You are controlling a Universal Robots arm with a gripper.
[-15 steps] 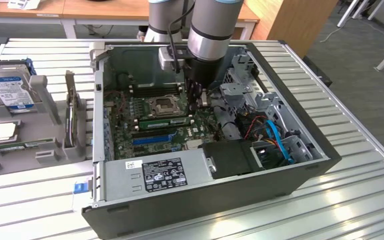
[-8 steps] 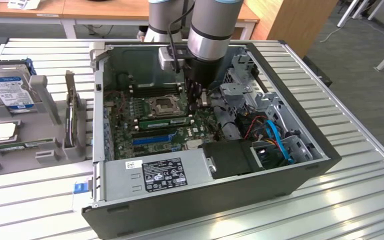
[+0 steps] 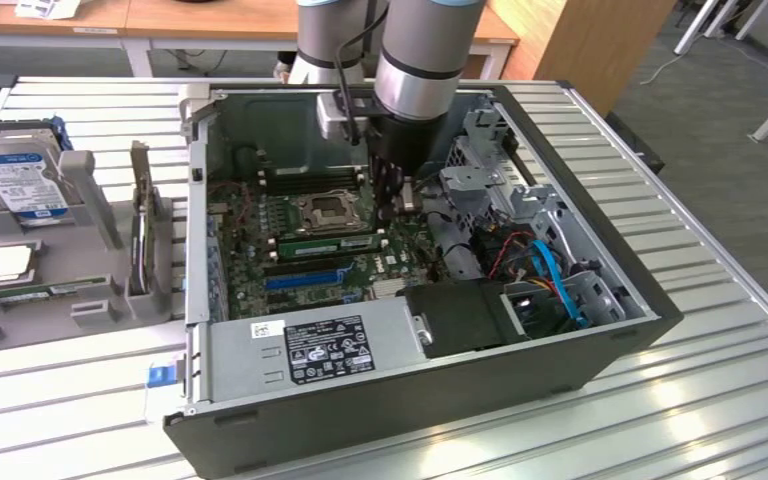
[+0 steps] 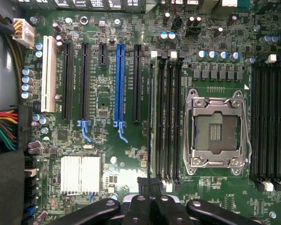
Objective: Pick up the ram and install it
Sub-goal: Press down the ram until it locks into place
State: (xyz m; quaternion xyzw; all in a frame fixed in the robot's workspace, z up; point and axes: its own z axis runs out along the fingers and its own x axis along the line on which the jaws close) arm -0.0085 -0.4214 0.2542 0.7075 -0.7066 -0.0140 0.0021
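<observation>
Showing the open computer case [image 3: 598,345] from above, with the empty processor socket [image 3: 324,212] taken as the reference point. The arm reaches down into the case, and its gripper [image 3: 392,203] hangs just beside the socket, on the exterior view's right of it. In the wrist view the gripper [image 4: 149,183] has its two dark fingers [image 4: 141,202] pressed together with nothing between them, their tips over the end of the memory slots [image 4: 166,117] that adjoin the socket [image 4: 218,133].

The ram [image 3: 331,243] appears as a slim green strip standing on edge in a slot immediately next to the socket, on the side nearer the power supply [image 3: 324,345]. In the wrist view a green edge [image 4: 152,112] shows in the slot farthest from the socket within that bank; whether it is fully latched cannot be told.

A blue expansion slot [image 4: 119,84] lies farther from the socket, beyond the ram. Well apart from the socket, outside the case on the exterior view's left, a grey tray [image 3: 91,300] carries a hard drive [image 3: 17,180] and a square silver chip [image 3: 7,264].
</observation>
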